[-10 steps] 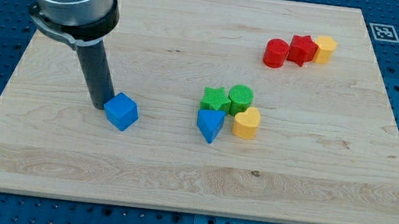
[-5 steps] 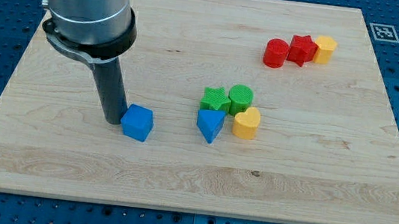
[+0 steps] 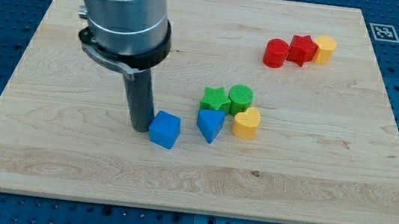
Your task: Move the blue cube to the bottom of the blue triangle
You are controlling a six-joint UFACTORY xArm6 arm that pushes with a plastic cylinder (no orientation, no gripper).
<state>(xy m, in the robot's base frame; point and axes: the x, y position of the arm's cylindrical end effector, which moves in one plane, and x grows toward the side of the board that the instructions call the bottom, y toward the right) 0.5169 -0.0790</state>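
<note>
The blue cube point(image 3: 165, 130) sits on the wooden board point(image 3: 65, 164), left of and slightly below the blue triangle point(image 3: 211, 125), with a small gap between them. My tip point(image 3: 140, 126) rests against the cube's left side. The rod rises from there to the arm's grey body at the view's top left.
A green star point(image 3: 214, 98) and a green cylinder point(image 3: 241, 98) sit just above the blue triangle, and a yellow heart point(image 3: 246, 122) sits at its right. A red cylinder point(image 3: 275, 53), a red star point(image 3: 301, 49) and a yellow block point(image 3: 325, 48) form a row at the top right.
My tip has moved to the right and slightly down, pushing the blue cube along with it towards the blue triangle. The other blocks have not moved.
</note>
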